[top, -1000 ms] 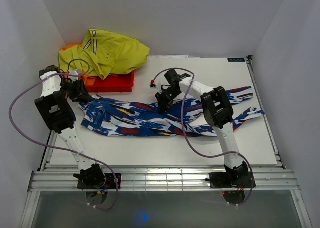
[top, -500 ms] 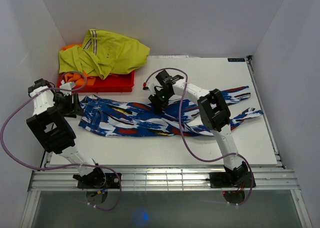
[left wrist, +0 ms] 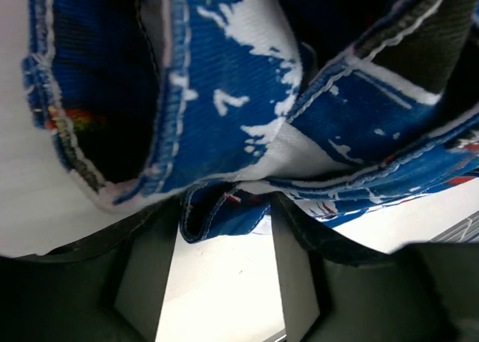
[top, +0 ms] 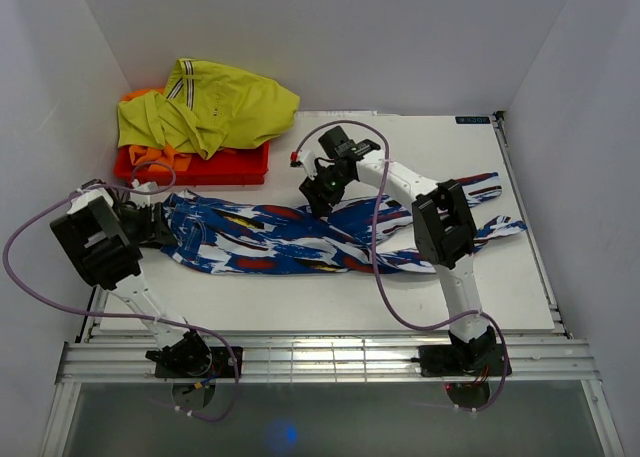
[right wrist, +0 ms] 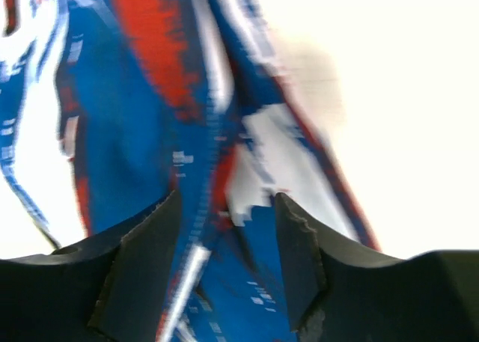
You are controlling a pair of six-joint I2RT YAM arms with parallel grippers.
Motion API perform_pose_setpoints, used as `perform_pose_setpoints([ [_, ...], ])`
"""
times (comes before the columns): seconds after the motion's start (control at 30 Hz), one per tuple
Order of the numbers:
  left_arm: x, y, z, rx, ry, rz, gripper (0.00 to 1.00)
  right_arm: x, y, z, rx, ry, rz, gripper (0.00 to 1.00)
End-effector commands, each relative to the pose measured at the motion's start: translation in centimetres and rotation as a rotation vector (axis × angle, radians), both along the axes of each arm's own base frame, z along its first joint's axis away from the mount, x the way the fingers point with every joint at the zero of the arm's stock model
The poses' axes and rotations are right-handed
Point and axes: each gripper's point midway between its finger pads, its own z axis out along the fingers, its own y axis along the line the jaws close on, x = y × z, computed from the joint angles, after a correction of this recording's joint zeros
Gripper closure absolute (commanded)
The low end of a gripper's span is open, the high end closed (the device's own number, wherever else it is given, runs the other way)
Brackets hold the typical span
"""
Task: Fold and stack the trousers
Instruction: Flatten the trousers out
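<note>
The trousers (top: 300, 239) are laid lengthwise across the bench (top: 430, 142), with the wider end at the left and the legs trailing right. The left hand (left wrist: 224, 215) is seen open at that left end, a blue hem lying unclamped between its fingers (left wrist: 146, 260). The right hand (right wrist: 228, 207) is open over the trousers' middle, though its view is blurred. A yellow-green garment (top: 220, 102) is heaped at the far left corner.

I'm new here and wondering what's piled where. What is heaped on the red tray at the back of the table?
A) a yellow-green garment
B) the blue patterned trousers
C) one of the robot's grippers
A: the yellow-green garment is heaped on the red tray, while the blue patterned trousers lie spread on the table.
</note>
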Motion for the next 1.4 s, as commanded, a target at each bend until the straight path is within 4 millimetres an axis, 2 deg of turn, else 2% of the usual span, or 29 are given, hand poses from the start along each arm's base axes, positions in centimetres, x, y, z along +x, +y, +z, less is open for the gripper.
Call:
perform_pose_setpoints([
  [0.0,1.8,0.2,0.3,-0.009,-0.081,-0.024,0.39,3.6,-0.6,0.7,-0.007,-0.105,-0.029,0.43],
  [0.03,1.7,0.1,0.2,-0.018,-0.075,-0.025,0.41,4.0,-0.8,-0.7,-0.029,-0.095,-0.036,0.47],
  [0.1,1.1,-0.4,-0.1,-0.044,-0.047,-0.022,0.5,5.2,-0.9,-2.4,-0.061,-0.117,-0.049,0.51],
  [0.13,0.8,-0.7,-0.1,-0.055,-0.037,-0.022,0.62,5.4,-1.0,-3.0,-0.07,-0.12,-0.05,0.53],
  [0.23,0.0,-1.3,0.6,-0.07,-0.029,-0.035,0.8,5.9,-1.7,-5.3,-0.123,-0.133,-0.054,0.59],
  [0.27,-0.4,-1.5,1.2,-0.07,-0.029,-0.035,0.9,6.1,-2.0,-5.8,-0.142,-0.141,-0.058,0.59],
  [0.3,-0.5,-1.5,1.5,-0.07,-0.032,-0.036,0.95,6.4,-2.7,-6.9,-0.183,-0.15,-0.069,0.6],
  [0.37,-0.8,-1.4,2.5,-0.067,-0.023,-0.029,1.0,6.6,-3.3,-7.6,-0.219,-0.164,-0.069,0.64],
  [0.53,-2.4,1.0,5.1,-0.009,-0.015,0.011,1.0,7.1,-5.9,-9.3,-0.34,-0.203,-0.107,0.71],
  [0.63,-4.8,2.5,6.3,0.014,0.024,0.039,1.0,7.8,-7.6,-9.8,-0.395,-0.213,-0.157,0.73],
  [0.73,-7.9,4.1,6.6,0.041,0.072,0.083,1.0,8.3,-8.6,-9.9,-0.416,-0.21,-0.205,0.74],
  [0.9,-13.9,5.9,5.4,0.077,0.186,0.126,1.0,8.1,-9.5,-9.7,-0.416,-0.188,-0.242,0.75],
  [0.93,-15.2,5.3,4.8,0.06,0.22,0.125,1.0,7.9,-9.5,-9.7,-0.414,-0.183,-0.245,0.75],
  [1.0,-17.4,5.9,4.5,0.089,0.256,0.134,1.0,7.4,-9.6,-9.6,-0.41,-0.172,-0.248,0.75],
  [1.1,-19.8,5.9,3.5,0.111,0.306,0.129,1.0,6.9,-9.3,-9.3,-0.387,-0.153,-0.255,0.75],
  [1.17,-20.5,5.4,2.9,0.105,0.323,0.123,1.0,6.9,-9.0,-9.1,-0.37,-0.141,-0.269,0.75],
  [1.23,-20.7,5.8,2.8,0.147,0.317,0.121,1.0,6.9,-8.2,-8.5,-0.332,-0.13,-0.271,0.75],
  [1.3,-20.6,6.3,3.2,0.19,0.293,0.12,0.88,7.0,-7.6,-7.8,-0.302,-0.123,-0.281,0.75],
  [1.37,-19.1,6.8,4.6,0.199,0.213,0.119,0.74,7.2,-7.3,-7.1,-0.286,-0.128,-0.286,0.75],
])
